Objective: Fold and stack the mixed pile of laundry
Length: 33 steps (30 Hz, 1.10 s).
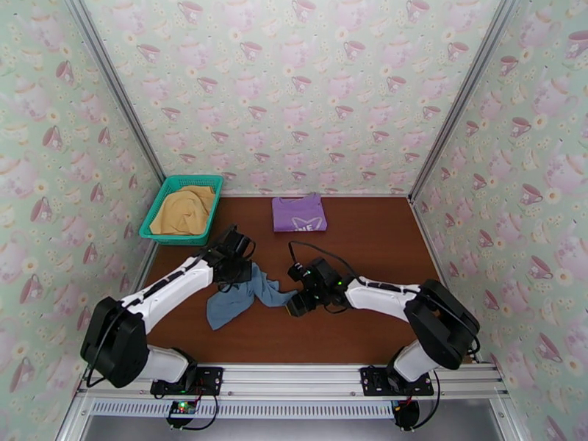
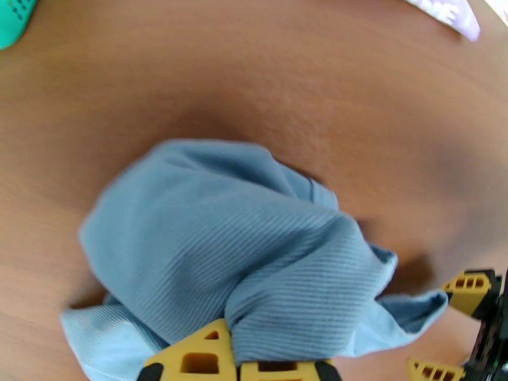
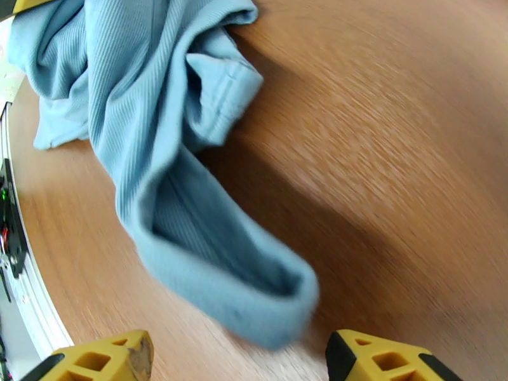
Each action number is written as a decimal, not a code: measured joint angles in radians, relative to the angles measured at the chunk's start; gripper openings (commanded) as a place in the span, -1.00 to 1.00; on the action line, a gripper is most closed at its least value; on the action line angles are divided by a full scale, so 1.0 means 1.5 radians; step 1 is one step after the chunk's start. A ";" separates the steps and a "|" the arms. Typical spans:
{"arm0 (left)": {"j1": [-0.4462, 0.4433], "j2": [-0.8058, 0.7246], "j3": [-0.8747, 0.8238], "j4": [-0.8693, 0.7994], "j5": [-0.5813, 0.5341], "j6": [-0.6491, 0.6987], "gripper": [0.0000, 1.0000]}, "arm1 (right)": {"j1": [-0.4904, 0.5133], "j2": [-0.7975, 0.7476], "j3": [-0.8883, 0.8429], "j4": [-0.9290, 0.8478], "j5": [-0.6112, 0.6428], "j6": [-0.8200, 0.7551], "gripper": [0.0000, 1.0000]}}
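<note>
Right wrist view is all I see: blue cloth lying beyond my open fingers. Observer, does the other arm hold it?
Observer: Yes. The left gripper is shut on a bunched part of the grey-blue shirt.
Operator: Where are the other garments?
Observer: The lilac-purple shirt lies folded at the far edge of the table.
Operator: And the third?
Observer: The mustard-yellow garment sits in the teal basket, at the far left.

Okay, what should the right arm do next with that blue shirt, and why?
Probably ease the right gripper forward and close on the looped end of the grey-blue garment, which lies just ahead of its open jaws; the left gripper pinches the bunched cloth.
</note>
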 measured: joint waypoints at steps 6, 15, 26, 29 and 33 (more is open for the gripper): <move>0.002 0.022 0.011 0.014 -0.013 0.005 -1.00 | 0.005 0.067 0.053 0.006 0.010 0.001 -0.20; 0.027 0.017 0.029 -0.015 -0.030 0.020 -1.00 | 0.005 0.031 0.173 -0.129 -0.005 -0.040 -1.00; 0.121 -0.028 0.331 -0.170 -0.070 0.128 -1.00 | -0.124 -0.152 0.616 -0.366 -0.117 -0.032 -1.00; 0.131 0.005 0.450 -0.201 -0.065 0.170 -1.00 | -0.159 -0.084 0.725 -0.405 -0.154 -0.017 -1.00; 0.141 0.080 0.611 -0.255 -0.064 0.215 -1.00 | -0.192 0.010 0.828 -0.432 -0.190 0.007 -1.00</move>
